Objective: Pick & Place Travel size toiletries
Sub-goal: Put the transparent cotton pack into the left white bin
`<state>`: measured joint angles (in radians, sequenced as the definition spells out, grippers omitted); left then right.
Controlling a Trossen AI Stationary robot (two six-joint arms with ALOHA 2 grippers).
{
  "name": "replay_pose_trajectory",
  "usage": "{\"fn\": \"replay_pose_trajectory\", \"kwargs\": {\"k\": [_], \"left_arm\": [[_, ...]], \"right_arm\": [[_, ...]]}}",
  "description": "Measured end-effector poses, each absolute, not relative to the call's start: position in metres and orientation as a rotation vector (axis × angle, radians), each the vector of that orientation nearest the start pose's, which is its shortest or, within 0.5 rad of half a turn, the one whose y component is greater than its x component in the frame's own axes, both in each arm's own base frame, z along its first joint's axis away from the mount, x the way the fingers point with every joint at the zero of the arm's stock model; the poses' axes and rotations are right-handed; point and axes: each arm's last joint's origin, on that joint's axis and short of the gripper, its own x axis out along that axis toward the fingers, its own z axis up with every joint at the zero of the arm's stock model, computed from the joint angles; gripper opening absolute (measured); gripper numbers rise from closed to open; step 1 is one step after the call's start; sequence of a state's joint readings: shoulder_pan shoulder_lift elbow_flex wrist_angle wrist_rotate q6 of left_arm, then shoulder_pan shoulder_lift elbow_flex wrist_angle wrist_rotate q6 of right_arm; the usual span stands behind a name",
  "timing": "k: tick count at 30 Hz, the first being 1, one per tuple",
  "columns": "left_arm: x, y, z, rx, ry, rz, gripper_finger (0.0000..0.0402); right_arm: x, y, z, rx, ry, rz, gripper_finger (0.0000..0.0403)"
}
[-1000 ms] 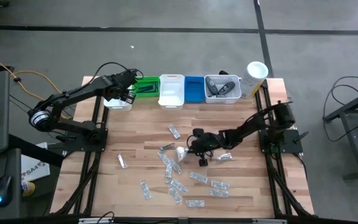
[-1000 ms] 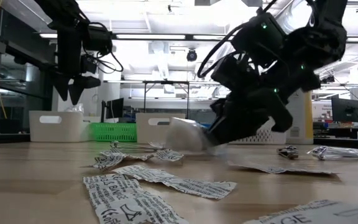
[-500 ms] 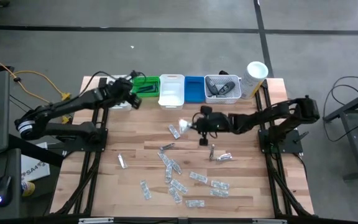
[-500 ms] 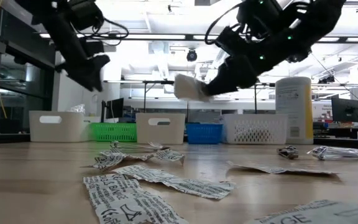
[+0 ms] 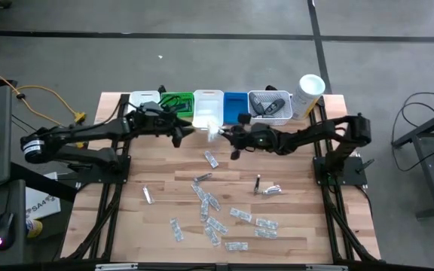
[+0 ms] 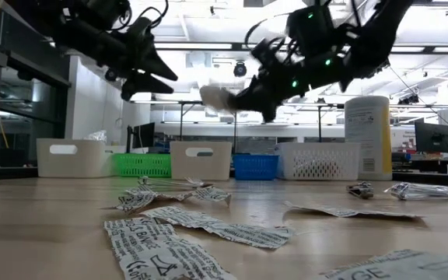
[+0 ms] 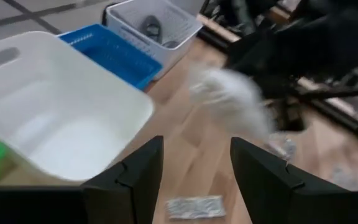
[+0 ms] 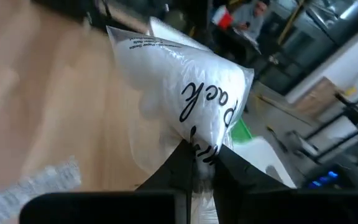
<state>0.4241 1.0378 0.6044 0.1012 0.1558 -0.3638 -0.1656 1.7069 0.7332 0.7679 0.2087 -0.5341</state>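
Wooden table, right gripper clenched on white sachet near white bin, left gripper parted, empty.

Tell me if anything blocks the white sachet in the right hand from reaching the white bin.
Nothing visible does. The right hand holds the white sachet in the air right beside the white bin; the left hand hovers open alongside, not between them.
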Motion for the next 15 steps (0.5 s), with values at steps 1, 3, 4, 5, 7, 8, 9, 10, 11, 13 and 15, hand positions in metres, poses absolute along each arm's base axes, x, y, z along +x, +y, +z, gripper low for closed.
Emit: {"fn": "replay_pose_trajectory", "kwargs": {"k": [1,3,4,5,7,8,9,10,11,13,15], "left_arm": [[0.21,0.088,0.25,-0.469,0.26,0.316,0.0186],[0.215,0.089,0.247,-0.516,0.246,0.315,0.0188],[0.217,0.09,0.246,-0.54,0.241,0.318,0.0189],[0.22,0.091,0.245,-0.561,0.229,0.32,0.0192],[0.223,0.093,0.24,-0.603,0.234,0.337,0.0199],[0.225,0.094,0.238,-0.617,0.233,0.345,0.0203],[0.227,0.095,0.237,-0.629,0.226,0.355,0.0208],[0.228,0.095,0.236,-0.638,0.22,0.357,0.0214],[0.23,0.096,0.237,-0.645,0.198,0.354,0.0219],[0.233,0.098,0.237,-0.654,0.171,0.346,0.0231],[0.235,0.098,0.236,-0.67,0.164,0.336,0.0241]], "right_arm": [[0.335,-0.062,0.172,-0.545,0.322,-0.326,0.0025],[0.345,-0.063,0.168,-0.566,0.321,-0.377,0.0025],[0.349,-0.063,0.167,-0.582,0.329,-0.406,0.0025],[0.353,-0.062,0.165,-0.602,0.34,-0.445,0.0025],[0.361,-0.06,0.164,-0.657,0.36,-0.513,0.0025],[0.364,-0.059,0.162,-0.681,0.379,-0.534,0.0025],[0.368,-0.057,0.162,-0.697,0.387,-0.547,0.0025],[0.37,-0.055,0.162,-0.704,0.386,-0.548,0.0025],[0.373,-0.054,0.161,-0.707,0.386,-0.548,0.0025],[0.376,-0.053,0.161,-0.708,0.382,-0.543,0.0025],[0.376,-0.053,0.161,-0.709,0.387,-0.542,0.0025]]}}
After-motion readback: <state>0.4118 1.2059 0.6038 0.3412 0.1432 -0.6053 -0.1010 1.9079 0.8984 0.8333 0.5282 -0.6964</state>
